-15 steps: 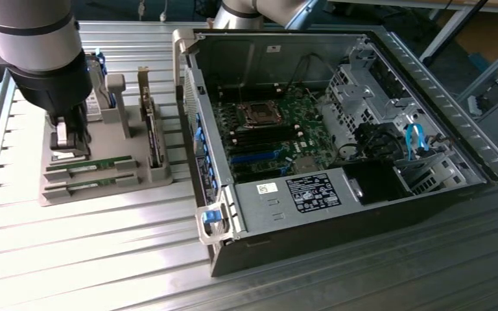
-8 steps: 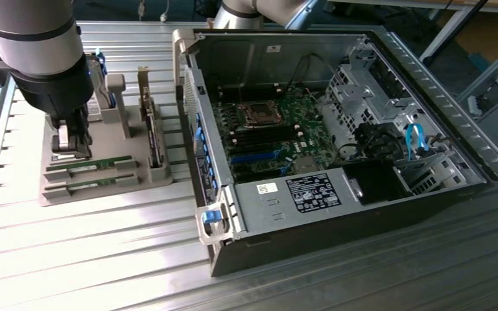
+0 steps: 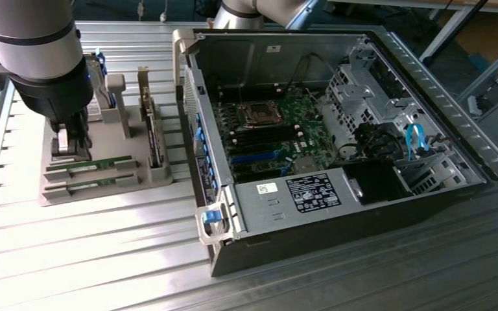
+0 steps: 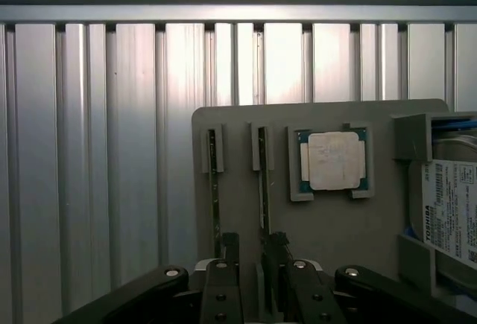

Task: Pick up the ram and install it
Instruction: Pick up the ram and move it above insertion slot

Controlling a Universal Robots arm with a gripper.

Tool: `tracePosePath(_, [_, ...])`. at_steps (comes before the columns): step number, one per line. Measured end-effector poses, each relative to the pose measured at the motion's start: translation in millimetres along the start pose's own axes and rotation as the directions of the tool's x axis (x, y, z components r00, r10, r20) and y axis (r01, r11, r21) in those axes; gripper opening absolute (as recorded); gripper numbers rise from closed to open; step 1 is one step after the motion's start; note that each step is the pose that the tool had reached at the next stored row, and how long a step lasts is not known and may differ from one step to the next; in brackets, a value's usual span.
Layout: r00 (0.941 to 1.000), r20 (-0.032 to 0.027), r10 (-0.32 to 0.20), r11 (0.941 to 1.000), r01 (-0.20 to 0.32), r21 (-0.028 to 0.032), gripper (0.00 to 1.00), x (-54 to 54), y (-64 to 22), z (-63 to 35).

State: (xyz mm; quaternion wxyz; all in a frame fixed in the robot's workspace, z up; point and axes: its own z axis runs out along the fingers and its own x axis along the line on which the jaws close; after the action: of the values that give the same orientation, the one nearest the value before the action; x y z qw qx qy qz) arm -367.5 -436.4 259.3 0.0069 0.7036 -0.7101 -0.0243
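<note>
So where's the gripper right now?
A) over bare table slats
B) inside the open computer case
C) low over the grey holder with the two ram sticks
C: the gripper hangs just above the ram sticks in the grey holder, off to the exterior view's left of the computer case.

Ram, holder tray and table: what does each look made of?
Ram: flat green strip with pale markings, looks like circuit board, dull finish. Holder tray: uniform matte grey with blocky posts, probably plastic. Table: ribbed bright metal with glare, likely aluminium.
</note>
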Motion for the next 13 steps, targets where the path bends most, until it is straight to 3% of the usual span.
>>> tracePosePath(10, [1.0000,0.0000,0.000,1.0000,0.000,-0.0001,0.30,18.5,0.5,-0.5])
tracePosePath(13, [1.0000,0.0001,0.000,1.0000,0.000,0.0001,0.30,18.6,0.4,-0.3])
